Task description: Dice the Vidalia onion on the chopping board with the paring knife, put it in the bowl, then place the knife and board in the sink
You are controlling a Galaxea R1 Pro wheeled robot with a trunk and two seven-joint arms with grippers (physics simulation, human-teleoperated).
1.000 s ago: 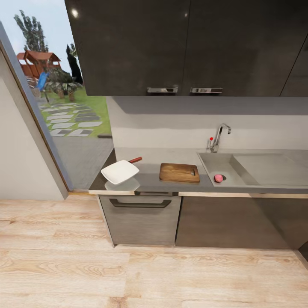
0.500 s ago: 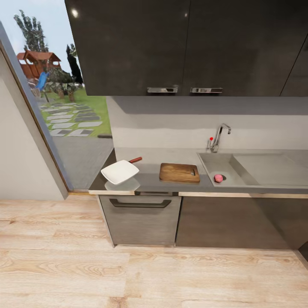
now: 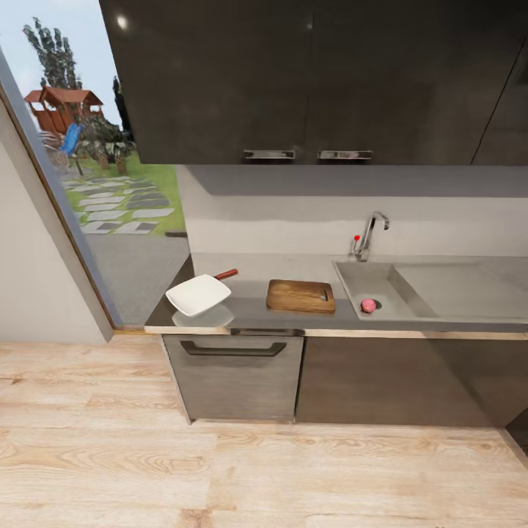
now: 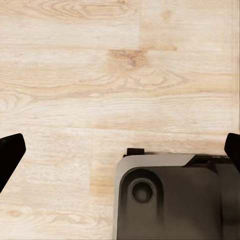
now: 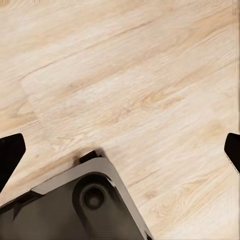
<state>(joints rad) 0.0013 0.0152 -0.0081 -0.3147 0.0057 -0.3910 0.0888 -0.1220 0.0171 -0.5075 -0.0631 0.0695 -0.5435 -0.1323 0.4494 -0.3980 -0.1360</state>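
Standing back from the counter (image 3: 253,312), well short of arm's reach, with bare wooden floor (image 3: 220,469) between base and cabinets. Nothing of the task started, judging by the layout.

Vidalia onion (image 3: 368,305) lying low in the sink (image 3: 381,279), right of frame centre, close beside the round drain, below the chrome tap (image 3: 370,233) with its red knob. Rendered small, pinkish and round. Probably light and firm, with a smooth skin likely to roll or slip under a pinch; best taken across the widest part, from above, fingers straddling it, basin wall kept clear.

Chopping board (image 3: 301,295) flat on the counter just left of the sink, slot handle toward the sink end. Stiff and flat; hard to lift from flush, so probably better gripped at an edge or by the slot.

Bowl (image 3: 198,295) at centre left of the frame, near the counter's left end, apparently tilted. Glossy, likely slippery and breakable. Paring knife (image 3: 226,274) just behind it: reddish handle poking out, blade hidden by the bowl. Slim and light; handle the obvious hold, though the bowl crowds it.

Left end effector (image 4: 120,150) hanging over the floor, fingers spread wide at the two sides of the wrist picture, nothing between them, part of the robot's own dark base (image 4: 175,200) below. Right end effector (image 5: 120,150) likewise spread and empty over the floor.
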